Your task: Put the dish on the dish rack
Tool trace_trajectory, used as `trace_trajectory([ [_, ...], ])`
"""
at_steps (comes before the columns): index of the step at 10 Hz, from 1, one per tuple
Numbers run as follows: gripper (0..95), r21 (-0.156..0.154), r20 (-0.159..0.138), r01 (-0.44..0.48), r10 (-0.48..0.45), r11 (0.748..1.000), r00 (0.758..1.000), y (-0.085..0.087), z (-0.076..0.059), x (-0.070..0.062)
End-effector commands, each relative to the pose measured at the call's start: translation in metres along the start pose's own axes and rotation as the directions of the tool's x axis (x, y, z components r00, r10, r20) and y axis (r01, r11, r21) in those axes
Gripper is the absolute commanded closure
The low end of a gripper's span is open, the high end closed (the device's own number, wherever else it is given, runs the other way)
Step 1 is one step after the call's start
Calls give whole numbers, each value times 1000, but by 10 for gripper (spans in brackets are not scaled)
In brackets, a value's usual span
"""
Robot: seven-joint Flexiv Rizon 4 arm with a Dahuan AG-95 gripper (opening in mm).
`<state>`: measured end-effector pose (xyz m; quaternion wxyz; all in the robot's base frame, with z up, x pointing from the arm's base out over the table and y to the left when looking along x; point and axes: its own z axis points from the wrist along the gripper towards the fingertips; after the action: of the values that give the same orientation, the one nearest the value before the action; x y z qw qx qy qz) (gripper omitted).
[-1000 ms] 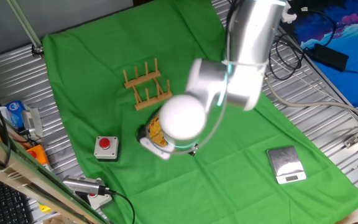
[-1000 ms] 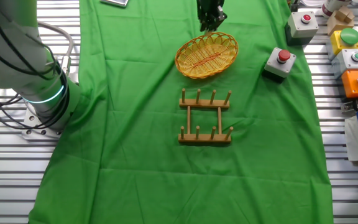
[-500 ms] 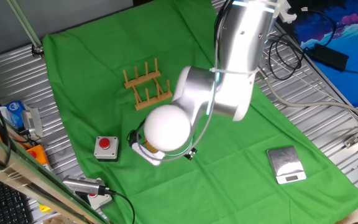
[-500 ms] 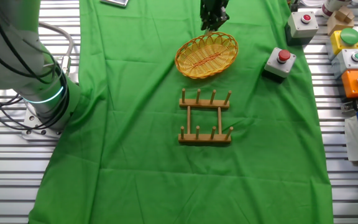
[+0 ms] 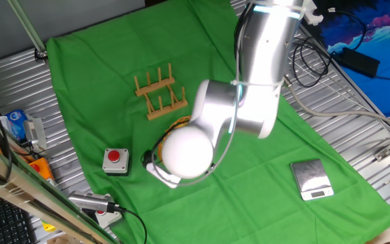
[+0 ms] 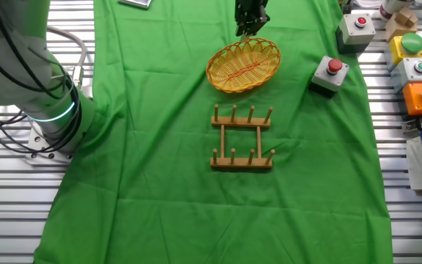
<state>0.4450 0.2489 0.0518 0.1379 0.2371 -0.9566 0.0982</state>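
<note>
The dish (image 6: 243,65), a yellow woven wicker plate with reddish streaks, lies flat on the green cloth just beyond the dish rack (image 6: 242,137). The rack is a small wooden frame with upright pegs and stands empty; it also shows in one fixed view (image 5: 160,93). My gripper (image 6: 250,31) points down at the dish's far rim, with its dark fingertips at or just above the rim. I cannot tell whether the fingers are open or closed on the rim. In one fixed view my arm (image 5: 239,102) hides the gripper, and only a yellow sliver of the dish (image 5: 176,125) shows.
A grey box with a red button (image 6: 330,74) stands right of the dish, also seen in one fixed view (image 5: 116,160). More button boxes (image 6: 357,28) crowd the right edge. A silver scale (image 5: 311,179) lies on the cloth. My arm's base (image 6: 42,95) stands at the left.
My arm's elbow has swung over the dish and lowered in one fixed view. The gripper has stayed at the dish's far rim. The dish and rack have not moved.
</note>
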Motion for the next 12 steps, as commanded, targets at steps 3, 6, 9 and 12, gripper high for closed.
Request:
trace_trajectory([
  [3,760,10,4,3,-3,1000,1000,-8,0,19],
  [6,760,-7,16,9,-9,1000,1000,-12,5,29],
  [9,760,-7,17,11,-11,1000,1000,-9,7,31],
  [12,570,-7,22,12,-12,1000,1000,-6,9,32],
])
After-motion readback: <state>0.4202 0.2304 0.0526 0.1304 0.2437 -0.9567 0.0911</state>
